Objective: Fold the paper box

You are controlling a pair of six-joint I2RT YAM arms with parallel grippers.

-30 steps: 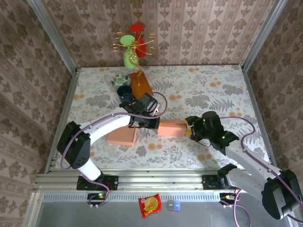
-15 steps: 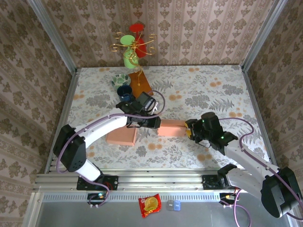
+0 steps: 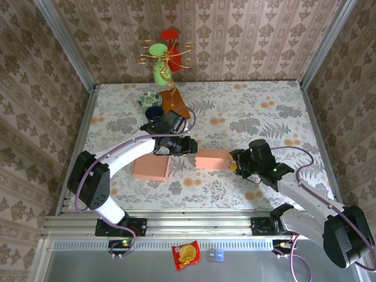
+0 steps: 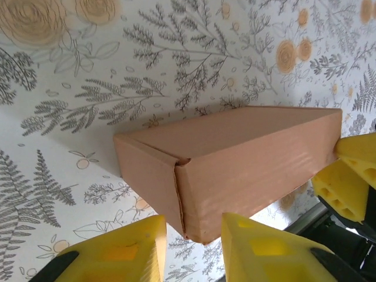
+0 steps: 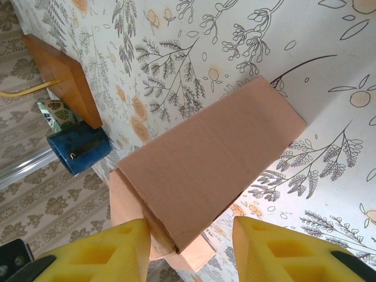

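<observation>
The closed paper box (image 3: 212, 158) lies mid-table between the arms. The left gripper (image 4: 191, 232) hangs released just off its seamed end. The right gripper (image 5: 188, 226) straddles the opposite end, spread (contact unclear). Press both ends squarely inward, keeping that seam flush.

Both arms bend inward toward each other. The left gripper (image 3: 189, 148) and the right gripper (image 3: 234, 162) face one another, each with its 2 yellow jaws spread apart.
</observation>
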